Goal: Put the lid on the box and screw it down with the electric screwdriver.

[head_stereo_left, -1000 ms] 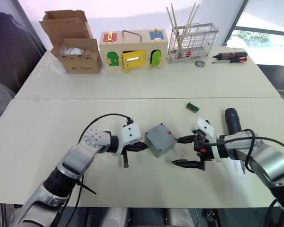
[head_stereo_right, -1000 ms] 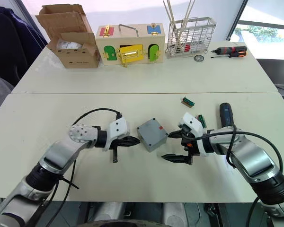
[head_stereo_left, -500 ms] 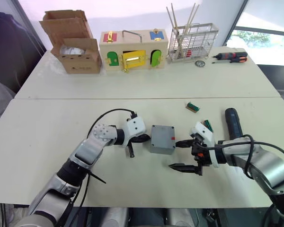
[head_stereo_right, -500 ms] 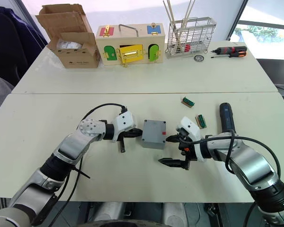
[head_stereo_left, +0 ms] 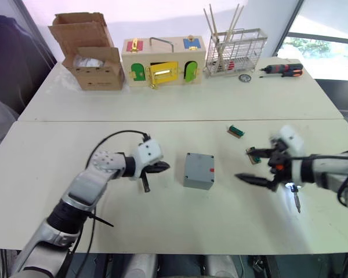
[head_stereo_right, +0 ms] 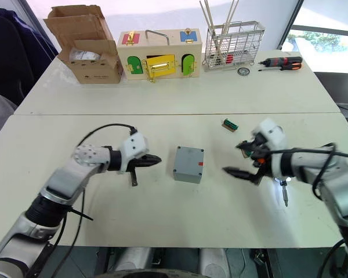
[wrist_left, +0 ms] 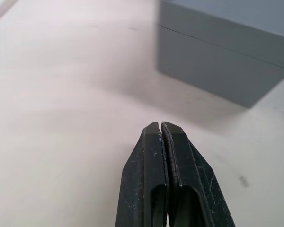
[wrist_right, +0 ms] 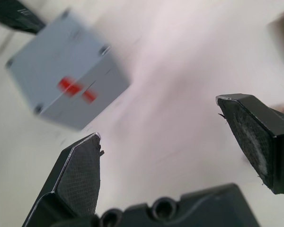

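On the near white table (head_stereo_left: 174,226), the small square grey plastic box (head_stereo_left: 198,171) sits at the middle with its flat grey lid (head_stereo_right: 190,157) already seated on top, corner screw holes showing in the right wrist view and a red mark on the side that faces the robot's right. To its left, apart from it, the left gripper (head_stereo_left: 163,167) points toward the box with its two black fingers (wrist_left: 163,179) pressed tight together and nothing between them; a short dark rod hangs down from the white wrist housing just behind it. On the right side, well clear of the box, the right gripper (head_stereo_left: 254,165) has its black fingers (wrist_right: 80,177) spread wide and empty, one above the other as seen from the head. Just in front of that gripper's wrist, on the side nearer the robot, the thin metal bit and lit tip of the thick black electric screwdriver (head_stereo_left: 296,198) show on the table top; the rest of its body is hidden behind the arm, so how it lies cannot be told. A small green block (head_stereo_left: 236,131) lies a little farther back, near the seam between the two tables, and another small green-edged piece sits right by the upper right finger. On the far table stand an open brown cardboard box (head_stereo_left: 90,55), a pale wooden latch box (head_stereo_left: 163,61) with coloured doors and a metal handle, a white wire rack (head_stereo_left: 236,53) holding thin wooden sticks, and, at the far right, a small red-and-black screwdriver (head_stereo_left: 284,70).
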